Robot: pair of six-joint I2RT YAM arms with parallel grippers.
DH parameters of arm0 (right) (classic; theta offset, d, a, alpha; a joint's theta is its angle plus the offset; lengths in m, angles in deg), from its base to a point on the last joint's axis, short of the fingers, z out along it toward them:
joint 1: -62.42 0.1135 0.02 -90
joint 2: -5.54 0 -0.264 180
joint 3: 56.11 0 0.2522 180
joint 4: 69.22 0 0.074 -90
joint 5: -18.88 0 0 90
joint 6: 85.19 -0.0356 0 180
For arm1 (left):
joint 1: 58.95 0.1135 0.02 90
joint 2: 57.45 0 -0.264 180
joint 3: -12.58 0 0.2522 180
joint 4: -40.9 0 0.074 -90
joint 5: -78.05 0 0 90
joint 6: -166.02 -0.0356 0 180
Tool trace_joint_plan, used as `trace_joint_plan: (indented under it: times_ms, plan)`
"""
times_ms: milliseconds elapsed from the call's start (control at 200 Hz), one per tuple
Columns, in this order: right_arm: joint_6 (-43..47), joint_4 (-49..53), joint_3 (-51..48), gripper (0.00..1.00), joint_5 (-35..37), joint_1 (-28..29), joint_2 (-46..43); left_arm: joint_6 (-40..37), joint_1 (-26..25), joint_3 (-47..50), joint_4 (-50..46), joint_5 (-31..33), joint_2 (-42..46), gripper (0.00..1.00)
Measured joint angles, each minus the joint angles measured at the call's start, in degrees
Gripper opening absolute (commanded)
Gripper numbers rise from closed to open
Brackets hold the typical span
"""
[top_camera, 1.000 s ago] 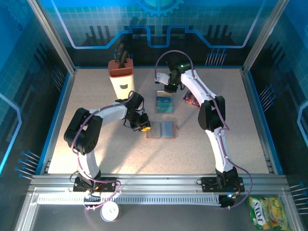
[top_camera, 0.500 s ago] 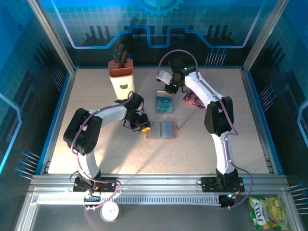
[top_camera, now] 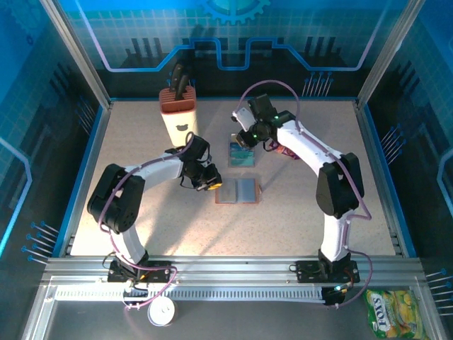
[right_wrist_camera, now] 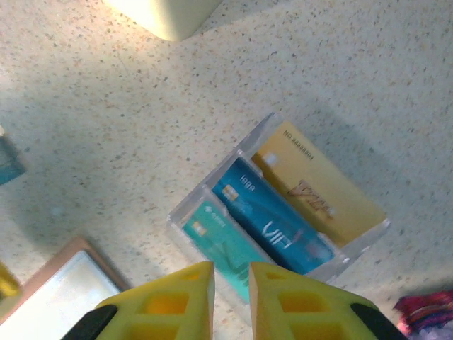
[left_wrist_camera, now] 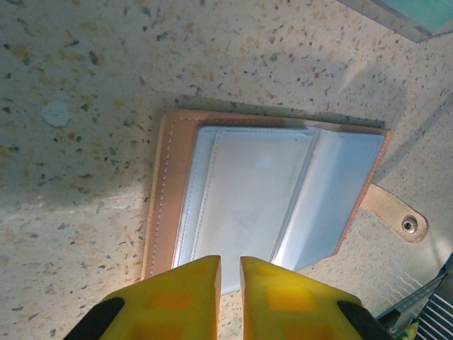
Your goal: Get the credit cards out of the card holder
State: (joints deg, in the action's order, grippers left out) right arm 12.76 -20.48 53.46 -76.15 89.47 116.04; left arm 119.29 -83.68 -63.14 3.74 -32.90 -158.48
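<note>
The card holder [top_camera: 238, 191] lies open mid-table, tan rim and blue-grey inside; in the left wrist view the card holder [left_wrist_camera: 262, 198] shows its strap and snap at the right. My left gripper [top_camera: 210, 185] sits at its left edge; in the wrist view the left gripper [left_wrist_camera: 230, 268] has only a thin slit between its fingers, nothing in it. The credit cards [right_wrist_camera: 272, 219], teal, blue and gold, stand in a clear rack [top_camera: 242, 152]. My right gripper [right_wrist_camera: 232, 275] hovers over the teal card, nearly closed and empty; from above the right gripper [top_camera: 245, 139] is at the rack's far side.
A cream knife block [top_camera: 178, 113] stands at the back left. A purple snack packet [top_camera: 283, 147] lies right of the rack. A yellow-green packet [top_camera: 393, 312] lies outside the frame at the near right. Blue walls ring the table.
The right arm's elbow swung out to the right and its gripper shifted slightly over the card rack. The left arm's elbow moved a little left; its gripper stays at the card holder.
</note>
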Motion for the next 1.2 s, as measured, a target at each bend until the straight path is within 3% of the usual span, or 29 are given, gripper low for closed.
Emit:
trace_joint_plan:
  times_ms: [230,495,770,1201]
  plan:
    - [-10.1,-4.4,-10.2,0.08,-0.3,2.3,-7.3,0.3,0.0,1.4,2.6,0.2,1.0,0.14]
    - [-23.2,-7.0,-17.2,0.06,-3.4,5.7,-10.2,0.3,0.1,4.5,4.3,0.4,1.8,0.09]
    - [-35.9,-9.9,-23.6,0.14,-9.7,7.5,-10.1,0.3,0.3,6.0,6.2,0.4,1.8,0.07]
    - [-42.8,-12.5,-26.4,0.27,-14.1,7.5,-6.8,0.3,0.3,6.8,8.3,-0.5,0.7,0.03]
